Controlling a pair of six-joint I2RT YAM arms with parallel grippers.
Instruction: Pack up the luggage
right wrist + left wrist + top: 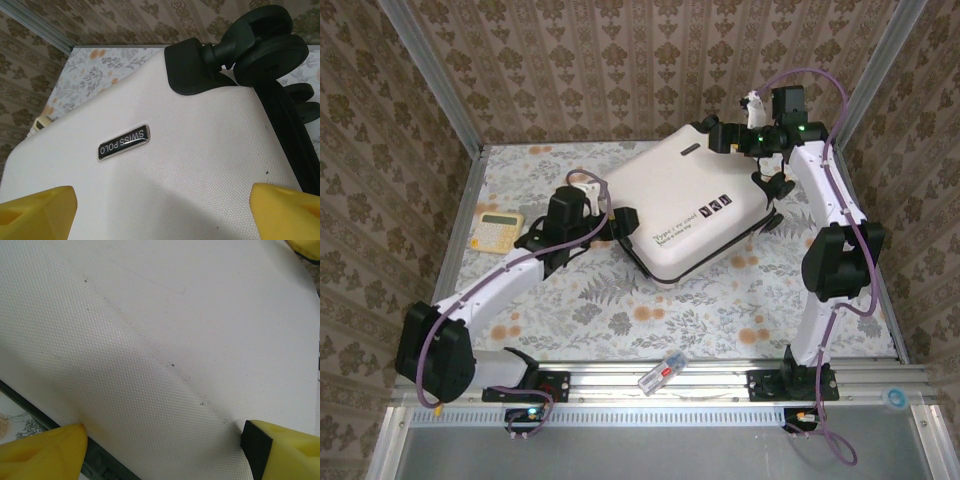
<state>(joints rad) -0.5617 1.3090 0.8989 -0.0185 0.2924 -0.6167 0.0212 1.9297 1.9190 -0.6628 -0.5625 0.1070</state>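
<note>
Metal rail (650, 385), then floral table (620, 310) bearing the luggage (690, 205), patterned walls (570, 70).

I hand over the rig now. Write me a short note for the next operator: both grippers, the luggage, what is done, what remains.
Left gripper: open, fingers spread over the white shell near the left edge of the luggage, holding nothing.
Right gripper: open, over the far corner by the badge and a caster wheel, holding nothing.
Luggage: lies flat mid-table, lid on top, white shell up.
Done: the case looks shut; its contents are hidden.
Left: the zip's state cannot be told, so check it. A calculator lies on the table to the left of the luggage.
</note>
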